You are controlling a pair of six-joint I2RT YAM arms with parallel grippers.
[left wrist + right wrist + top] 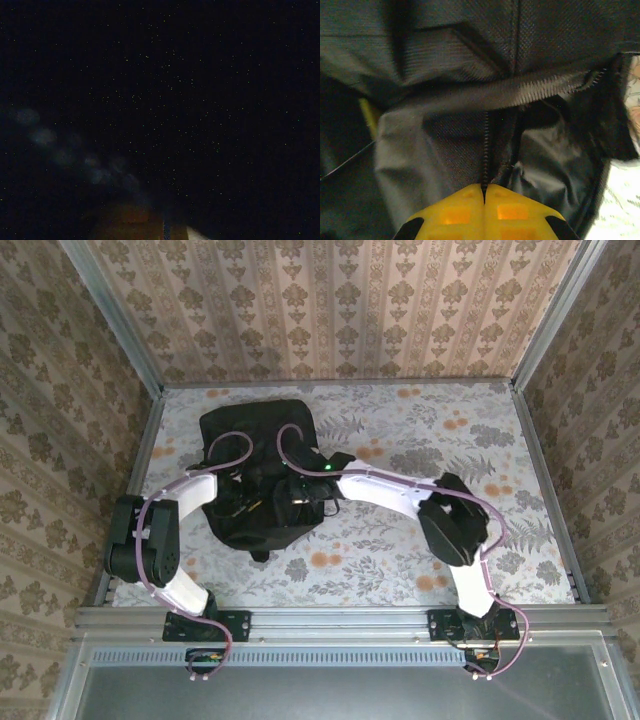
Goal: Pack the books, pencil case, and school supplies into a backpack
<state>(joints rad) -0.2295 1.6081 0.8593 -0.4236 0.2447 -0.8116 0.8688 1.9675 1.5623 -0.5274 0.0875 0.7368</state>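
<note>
While both arms bend inward over the backpack, the move turns on where its mouth lies from each tool.

- Backpack: on the far-left part of the bench, long axis running from far edge toward near edge, near end dark and rumpled.
- Left tool: buried in the bag around its middle, reaching in from the left edge side. Its wrist view is near black. Jaws clenched; I cannot tell on what.
- Right tool: reaches across from the right, yellow pads pressed flat together. A zip line runs straight away from their seam, under a webbing strap. I cannot tell if any fabric is pinched.
- Judgement: the left arm's base sits nearer the bag. The right tool points along the zip, so any pull would follow that line.
</note>
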